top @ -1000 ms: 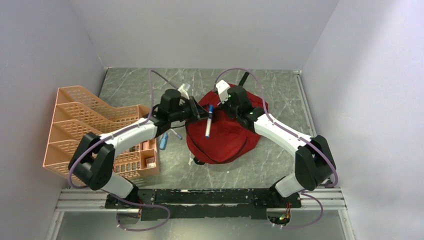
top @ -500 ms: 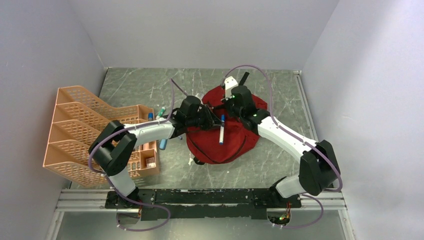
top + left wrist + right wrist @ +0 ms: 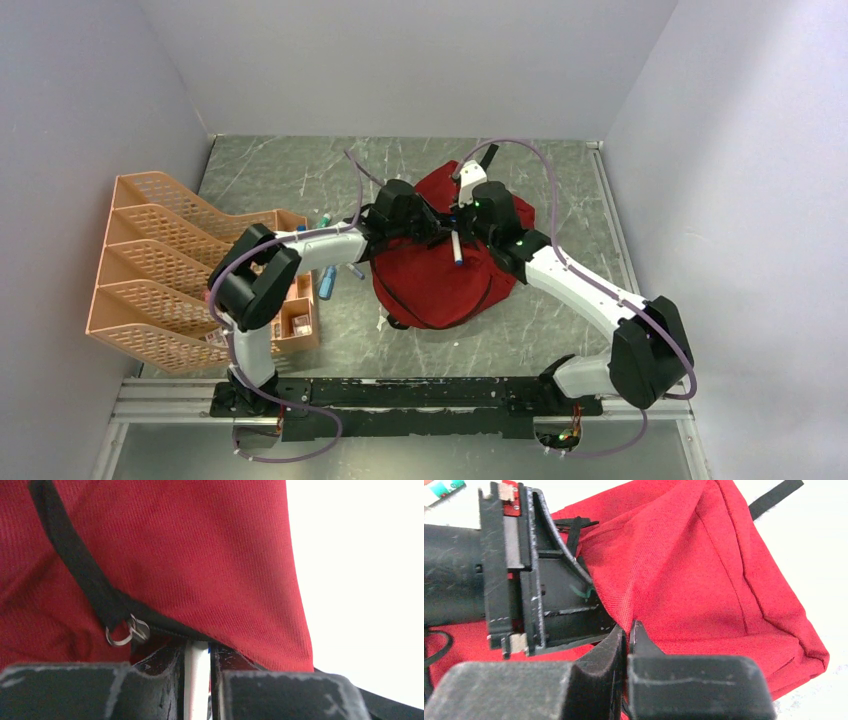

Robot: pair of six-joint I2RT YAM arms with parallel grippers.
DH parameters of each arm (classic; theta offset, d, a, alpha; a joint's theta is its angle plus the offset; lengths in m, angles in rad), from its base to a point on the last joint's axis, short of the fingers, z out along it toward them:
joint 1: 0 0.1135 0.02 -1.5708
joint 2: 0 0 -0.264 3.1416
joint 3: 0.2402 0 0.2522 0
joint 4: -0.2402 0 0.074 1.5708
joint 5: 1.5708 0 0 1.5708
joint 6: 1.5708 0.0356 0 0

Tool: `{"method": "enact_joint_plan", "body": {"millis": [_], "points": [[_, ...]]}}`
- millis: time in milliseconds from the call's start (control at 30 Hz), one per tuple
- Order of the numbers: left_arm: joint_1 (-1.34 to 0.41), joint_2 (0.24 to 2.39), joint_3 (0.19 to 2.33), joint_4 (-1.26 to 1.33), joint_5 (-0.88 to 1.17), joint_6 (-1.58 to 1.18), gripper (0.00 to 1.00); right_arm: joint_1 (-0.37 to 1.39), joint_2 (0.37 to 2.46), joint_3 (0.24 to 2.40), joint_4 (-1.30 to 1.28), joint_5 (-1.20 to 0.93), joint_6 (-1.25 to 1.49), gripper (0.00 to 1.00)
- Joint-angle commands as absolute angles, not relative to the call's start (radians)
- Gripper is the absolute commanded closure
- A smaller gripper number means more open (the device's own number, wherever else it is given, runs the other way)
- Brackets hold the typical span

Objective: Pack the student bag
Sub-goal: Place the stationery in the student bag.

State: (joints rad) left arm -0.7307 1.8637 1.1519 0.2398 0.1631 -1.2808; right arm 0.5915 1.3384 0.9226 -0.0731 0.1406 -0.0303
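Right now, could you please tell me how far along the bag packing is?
Done: unclear, the student bag hides its contents. In hand: the right gripper pinches its fabric while the left gripper holds a white pen over it. Left: drop it in, then the loose pens beside the orange organiser.

This was a robotics lab test cell. Plain pale grey panel walls (image 3: 80,150) boxed in a dark marbled tabletop (image 3: 270,165) on three sides. Two white-and-black jointed robot arms, the left arm (image 3: 300,252) and the right arm (image 3: 575,280), trailed thin purple cables (image 3: 500,141) and were bolted to a bare aluminium rail (image 3: 150,400) at the near edge. A soft red fabric backpack (image 3: 430,290) and an orange plastic mesh organiser (image 3: 160,240) lay there as work pieces.
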Motion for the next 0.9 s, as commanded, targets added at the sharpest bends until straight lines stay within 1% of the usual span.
{"method": "enact_joint_plan", "body": {"millis": [0, 133, 400, 567, 800, 833, 867], "points": [[-0.714, 1.914, 1.208, 0.327, 0.113, -1.345, 0.95, 0.596, 1.294, 0.923, -0.008, 0.078, 0.011, 1.00], [-0.711, 1.935, 1.184, 0.390, 0.069, -1.415, 0.95, 0.597, 1.289, 0.912, -0.005, 0.061, 0.041, 1.00], [-0.703, 1.962, 1.214, 0.358, 0.002, -1.470, 0.95, 0.597, 1.290, 0.906, -0.012, 0.025, 0.067, 1.00], [-0.700, 1.978, 1.230, 0.335, -0.096, -1.504, 0.95, 0.597, 1.285, 0.899, -0.012, 0.015, 0.072, 1.00], [-0.704, 2.014, 1.272, 0.308, -0.149, -1.516, 0.95, 0.597, 1.285, 0.896, -0.014, 0.005, 0.077, 1.00], [-0.703, 2.014, 1.279, 0.298, -0.160, -1.512, 0.93, 0.597, 1.285, 0.896, -0.014, 0.005, 0.078, 1.00], [-0.704, 2.015, 1.287, 0.290, -0.165, -1.504, 0.89, 0.598, 1.287, 0.896, -0.015, 0.003, 0.079, 1.00]]}}
